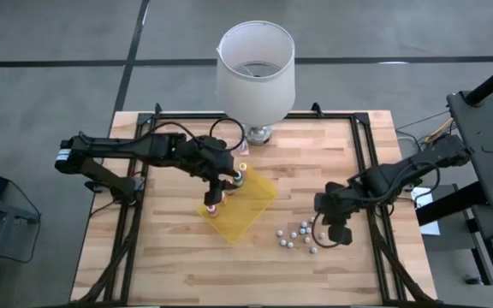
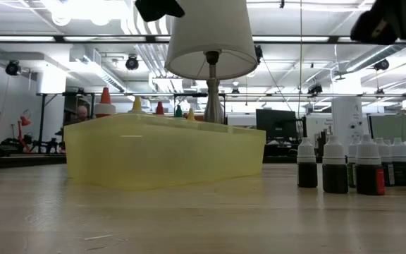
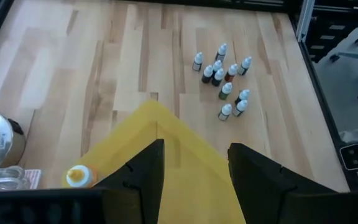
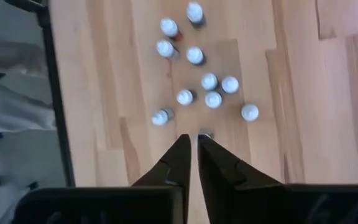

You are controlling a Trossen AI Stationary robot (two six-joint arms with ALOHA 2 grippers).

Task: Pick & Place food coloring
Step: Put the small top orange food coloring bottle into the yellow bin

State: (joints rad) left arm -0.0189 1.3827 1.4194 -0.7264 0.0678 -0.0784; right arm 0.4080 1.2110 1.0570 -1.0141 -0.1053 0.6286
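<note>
Right gripper (image 4: pixel 193 138) clenched empty just short of the white-capped dark dropper bottles (image 4: pixel 194 55), pick step pending: needs opening, then descent; left gripper (image 3: pixel 194 155) released over translucent yellow plastic tray (image 3: pixel 191 186)

Legible text: none found on my feeds.

From my station I can read no word, number, brand or sign. The food coloring bottles (image 2: pixel 335 166) carry dark labels in the low view, but their print is too small for me to make out; the yellow tray (image 2: pixel 164 152) and lamp shade (image 2: pixel 210 37) show plain surfaces.
</note>
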